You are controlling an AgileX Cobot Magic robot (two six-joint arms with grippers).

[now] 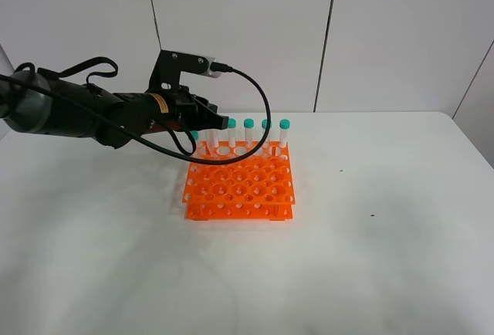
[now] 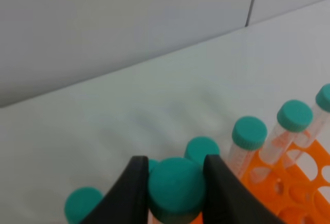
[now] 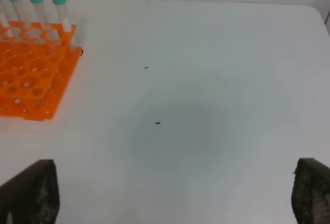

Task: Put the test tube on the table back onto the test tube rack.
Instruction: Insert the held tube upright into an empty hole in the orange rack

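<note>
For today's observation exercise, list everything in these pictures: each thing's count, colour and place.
Table: one, white, under everything.
Rack: one, orange, middle of the table.
Tubes: at least five, clear with teal caps, upright in the rack's back row; the arm may hide more.
Held tube: one, teal cap, near the left end of that row.
Specks: two, dark, on the table right of the rack.
Wall: one, pale panels, behind the table.
Left gripper: one, black, shut on the held tube's cap.
Right gripper: one, black, open, over the table right of the rack.
</note>
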